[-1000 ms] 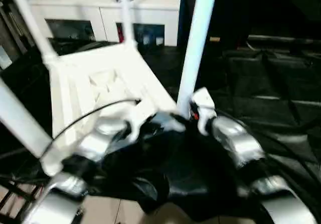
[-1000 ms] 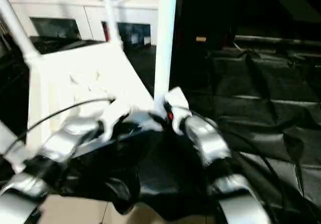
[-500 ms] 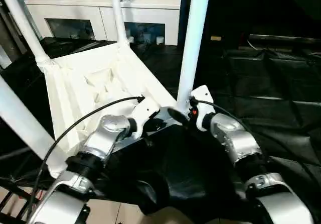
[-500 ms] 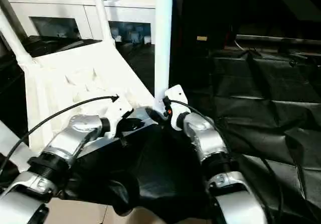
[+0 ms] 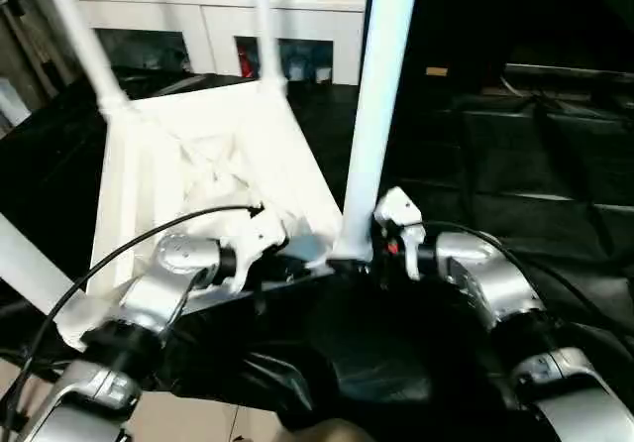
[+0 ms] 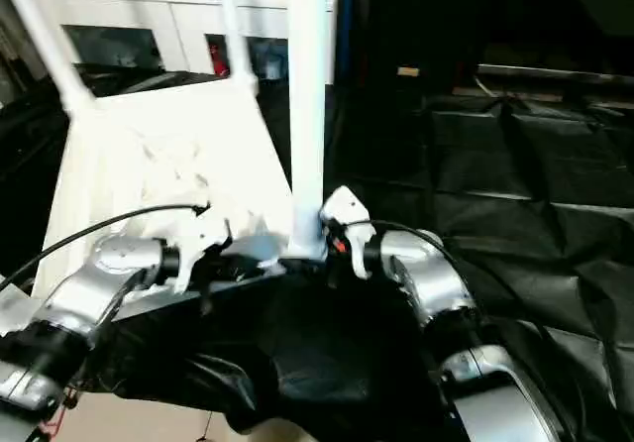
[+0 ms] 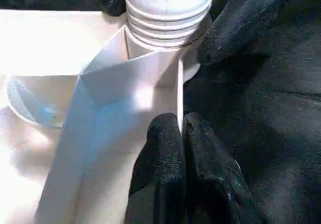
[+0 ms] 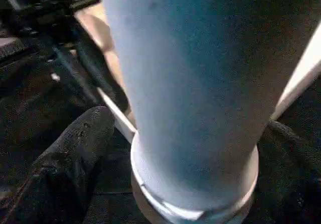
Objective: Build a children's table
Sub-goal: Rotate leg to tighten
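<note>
**A:** Where's the table now?

**B:** The tabletop (image 5: 208, 165) lies upside down, ribbed underside up, on black sheeting (image 5: 555, 174), straight ahead of both grippers. The near leg (image 5: 374, 115) stands in the corner socket between them. The right gripper (image 8: 165, 148) has one black finger on each side of that leg just above its collar, open around it. The left gripper (image 7: 183, 174) has its two fingers pressed together over the thin rim of the tabletop, just beside the socket, pinching it.

**A:** What could go wrong?

**B:** In my judgement, the leg may not be fully seated: from the left wrist, threads at its foot show above the socket. If the right gripper turns or pushes off-axis, the leg could cross-thread or lean. The left pinch is on a thin edge; if it slips, the whole tabletop could rotate with the leg on the slick sheeting. The black cable (image 5: 149, 239) arching over the left forearm could also snag.

**A:** Count of parts?

**B:** One tabletop. Four legs in sight: the near one between the right gripper's fingers, two standing at the far corners beyond the grippers (image 5: 84, 41) (image 5: 264, 26), and one slanting off the near corner out past the left arm (image 5: 25, 264). Beyond it all stands one white cabinet (image 5: 228, 11) with glass doors.
</note>
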{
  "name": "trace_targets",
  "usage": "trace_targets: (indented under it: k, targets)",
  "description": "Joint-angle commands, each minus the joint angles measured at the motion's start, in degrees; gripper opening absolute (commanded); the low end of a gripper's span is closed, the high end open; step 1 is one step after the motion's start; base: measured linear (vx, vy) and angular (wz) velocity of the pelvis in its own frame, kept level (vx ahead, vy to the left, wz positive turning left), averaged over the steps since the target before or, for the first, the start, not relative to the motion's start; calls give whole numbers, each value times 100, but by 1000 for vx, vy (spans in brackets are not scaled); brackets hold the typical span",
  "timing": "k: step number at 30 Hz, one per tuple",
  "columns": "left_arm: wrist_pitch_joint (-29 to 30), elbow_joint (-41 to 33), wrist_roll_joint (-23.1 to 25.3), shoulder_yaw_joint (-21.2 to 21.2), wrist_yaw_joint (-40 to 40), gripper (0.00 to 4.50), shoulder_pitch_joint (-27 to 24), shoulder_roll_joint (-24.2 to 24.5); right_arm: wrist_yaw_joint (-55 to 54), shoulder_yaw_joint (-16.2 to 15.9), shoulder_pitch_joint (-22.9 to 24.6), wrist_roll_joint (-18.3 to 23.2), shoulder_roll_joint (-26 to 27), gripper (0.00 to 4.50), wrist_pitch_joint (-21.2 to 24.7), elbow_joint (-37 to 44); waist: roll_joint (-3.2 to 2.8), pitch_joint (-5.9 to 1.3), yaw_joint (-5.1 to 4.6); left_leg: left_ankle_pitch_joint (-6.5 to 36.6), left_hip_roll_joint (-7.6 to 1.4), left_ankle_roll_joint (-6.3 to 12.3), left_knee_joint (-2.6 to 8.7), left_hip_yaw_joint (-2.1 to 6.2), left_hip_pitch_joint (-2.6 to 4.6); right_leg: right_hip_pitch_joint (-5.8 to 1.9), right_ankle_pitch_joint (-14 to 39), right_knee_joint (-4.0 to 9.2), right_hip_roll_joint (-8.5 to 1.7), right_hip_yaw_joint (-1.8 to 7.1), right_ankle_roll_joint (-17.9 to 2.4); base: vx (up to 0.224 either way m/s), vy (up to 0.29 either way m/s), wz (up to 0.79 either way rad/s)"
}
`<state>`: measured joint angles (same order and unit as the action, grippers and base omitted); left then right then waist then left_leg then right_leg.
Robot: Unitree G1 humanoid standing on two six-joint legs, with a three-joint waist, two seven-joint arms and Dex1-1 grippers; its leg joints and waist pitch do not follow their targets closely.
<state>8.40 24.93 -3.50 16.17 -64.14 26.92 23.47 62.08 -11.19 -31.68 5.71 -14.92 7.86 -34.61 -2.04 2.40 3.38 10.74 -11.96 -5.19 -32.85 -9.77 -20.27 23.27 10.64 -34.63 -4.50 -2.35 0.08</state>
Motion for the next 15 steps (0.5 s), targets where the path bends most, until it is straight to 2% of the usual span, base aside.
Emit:
trace_targets:
  k: [1,5,7,11,15]
  targets:
    - [9,-367,-353,48,-420,0,-100,8,386,-194,145,88,-68,422,43,177,15,-332,31,1118,-85,307,341,-51,-8,-316,518,335,-245,159,-1570,0,0,0]
    - [38,-476,-421,48,-626,0,-185,107,636,-201,204,198,-153,422,65,310,20,-312,29,1275,-84,275,361,-50,-10,-306,805,364,-241,161,-1518,0,0,0]
    - [66,-539,-446,44,-688,0,-225,141,742,-195,225,250,-173,408,106,372,20,-309,27,1301,-82,229,367,-44,-9,-302,970,375,-248,165,-1475,0,0,0]
    - [113,-622,-445,40,-722,0,-277,162,835,-218,292,274,-200,371,188,506,40,-322,43,1164,-84,240,356,-47,-5,-301,806,359,-241,169,-1484,0,0,0]
    - [122,-632,-440,25,-703,0,-303,151,864,-244,340,279,-186,342,228,557,32,-324,50,1103,-75,248,351,-45,-13,-306,757,350,-240,161,-1482,0,0,0]
